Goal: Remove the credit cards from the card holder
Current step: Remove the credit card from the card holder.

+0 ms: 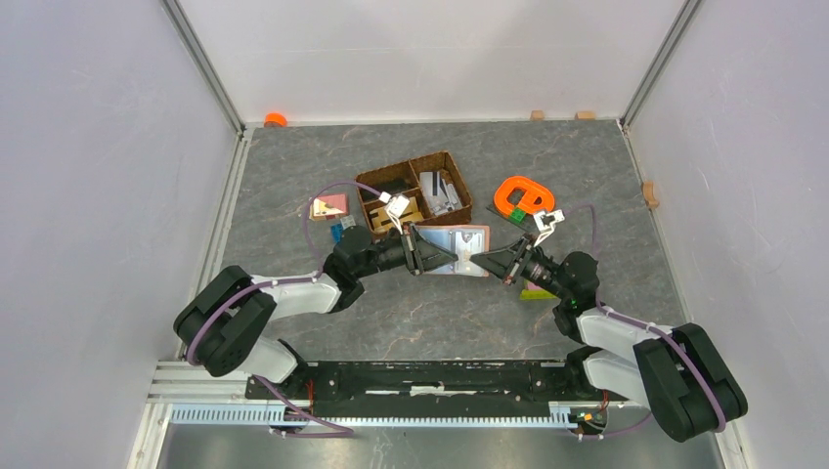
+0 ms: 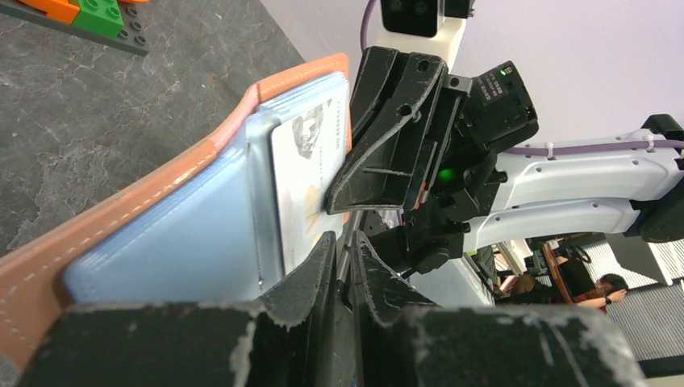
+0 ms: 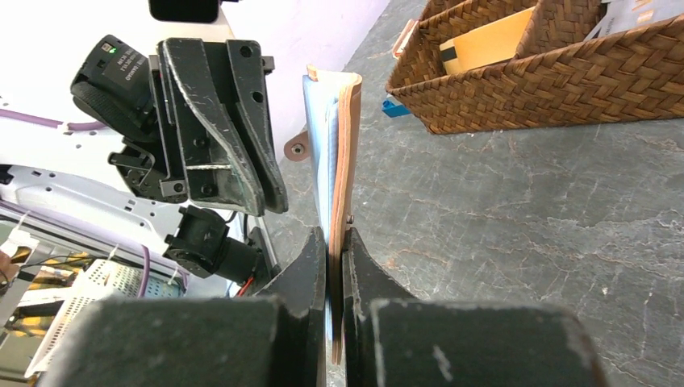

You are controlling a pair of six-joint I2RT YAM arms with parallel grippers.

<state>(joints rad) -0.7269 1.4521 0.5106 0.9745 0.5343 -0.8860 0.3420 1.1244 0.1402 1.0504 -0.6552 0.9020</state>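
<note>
Just on the arms' side of the woven basket (image 1: 466, 191), the right gripper (image 3: 335, 242) is clamping the card holder (image 2: 185, 234) by its edge, probably steadying it open and exposing a white card (image 2: 306, 177). The left gripper (image 2: 345, 246) is showing its jaws nearly together; can't tell on what.

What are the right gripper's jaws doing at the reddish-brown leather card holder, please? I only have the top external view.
Observer: The right wrist view shows the right gripper with its jaws shut on the card holder's leather edge.
Operator: Thank you; is a card still inside?
Observer: Yes, the left wrist view shows a white rectangular card with a grey printed picture in a pale blue sleeve.
Operator: And the left gripper?
Observer: Its jaws look shut there; on what, I cannot tell.
</note>
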